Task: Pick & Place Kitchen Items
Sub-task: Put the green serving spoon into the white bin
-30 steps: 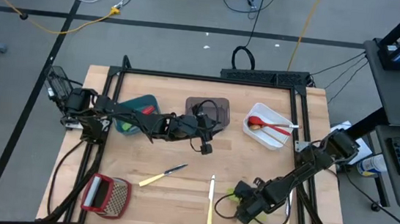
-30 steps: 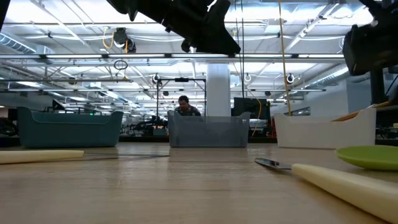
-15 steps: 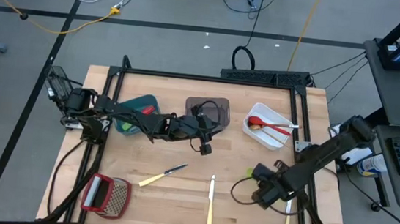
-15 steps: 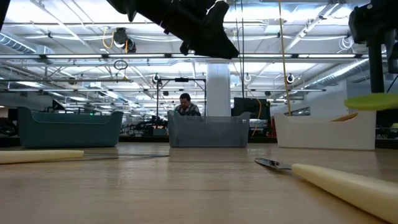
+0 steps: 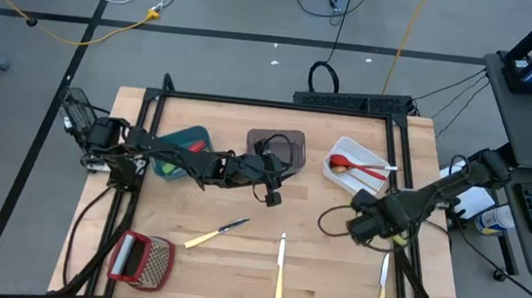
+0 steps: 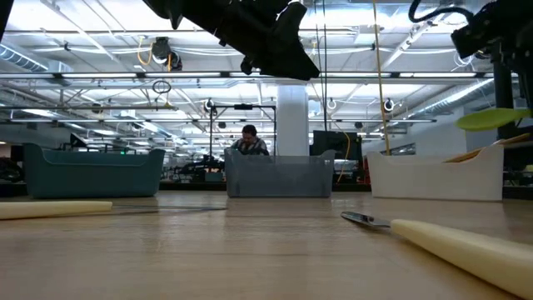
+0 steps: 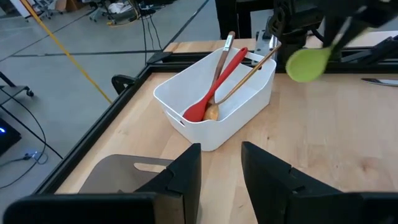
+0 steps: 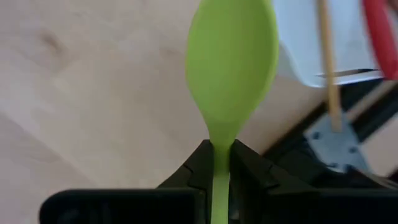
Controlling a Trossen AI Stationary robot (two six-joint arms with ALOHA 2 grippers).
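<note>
A green silicone spoon (image 8: 233, 59) hangs above the table just in front of the white bin (image 7: 217, 93), with my right gripper (image 5: 371, 225) shut on it. Its bowl shows edge-on in the low view (image 6: 495, 118) and as a broad oval in the left wrist view (image 7: 308, 64). The white bin holds a red spatula (image 7: 214, 87) and a wooden spoon (image 7: 242, 81). My left gripper (image 7: 221, 180) hovers open, with nothing between its fingers, at the grey bin's (image 5: 276, 145) near side. My right gripper pinches the green spoon's neck (image 8: 219, 152), just behind the bowl, between its two fingers. The fingers point steeply down and cross the handle, which runs back between them. The bowl sticks out past the fingertips, lifted clear of the table.
Three cream-handled knives lie on the near half of the table (image 5: 214, 232), (image 5: 280, 268), (image 5: 382, 287). A red-framed grater (image 5: 143, 259) sits at the near left corner. A teal bin (image 5: 183, 151) stands under the left arm.
My right gripper has risen and travelled toward the far right, to the white bin, tipping to point more steeply down. It stays shut on the green spoon, which has left the table and gone with it.
</note>
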